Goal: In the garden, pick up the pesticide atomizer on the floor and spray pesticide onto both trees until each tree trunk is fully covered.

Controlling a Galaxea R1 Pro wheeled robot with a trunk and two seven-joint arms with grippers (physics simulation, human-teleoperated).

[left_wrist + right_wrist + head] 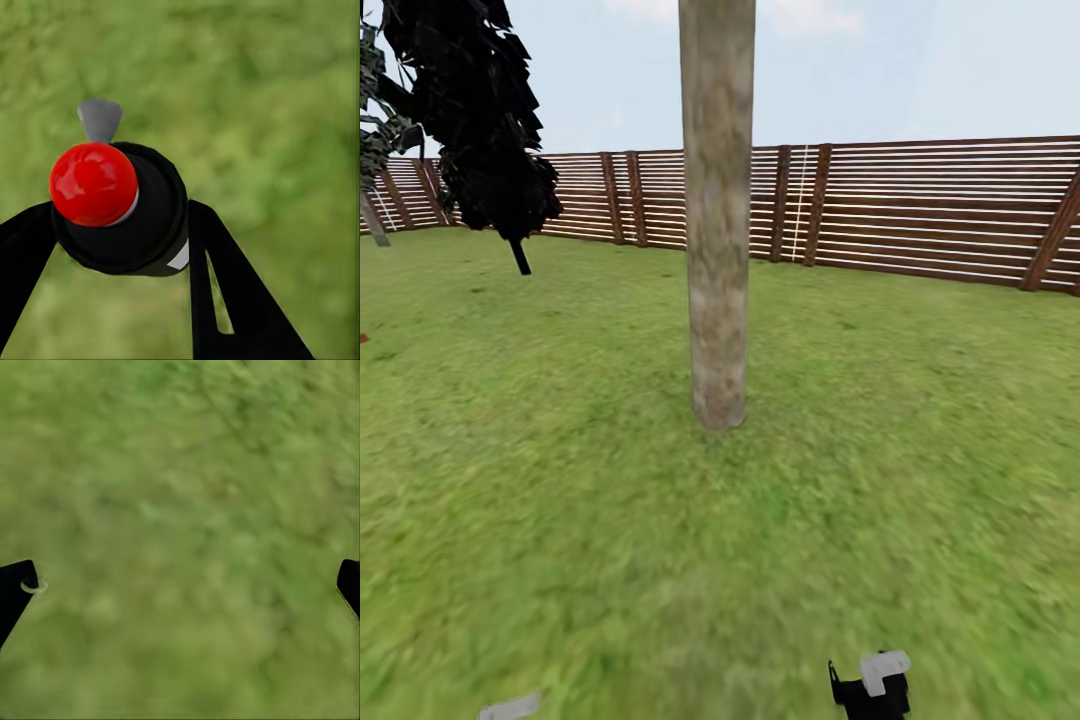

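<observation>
A thick tree trunk (pixel 717 250) of mottled grey-tan bark rises from the lawn straight ahead, its base a few steps off and its crown above the picture. In the left wrist view my left gripper (pixel 120 217) is shut on the pesticide atomizer (pixel 154 225), a black round body with a glossy red knob (pixel 94 184) and a grey nozzle (pixel 100 120), held over grass. My right gripper (pixel 184 581) stands open above bare grass, with nothing between its fingers (pixel 15 585). A black-and-white part of the right arm (pixel 872 685) shows at the head view's lower edge.
A brown horizontal-slat fence (pixel 920 205) closes the lawn (pixel 560 480) behind the trunk. A narrow near-black conifer (pixel 485 120) stands at the back left. Open grass lies between me and the trunk and to both sides of it.
</observation>
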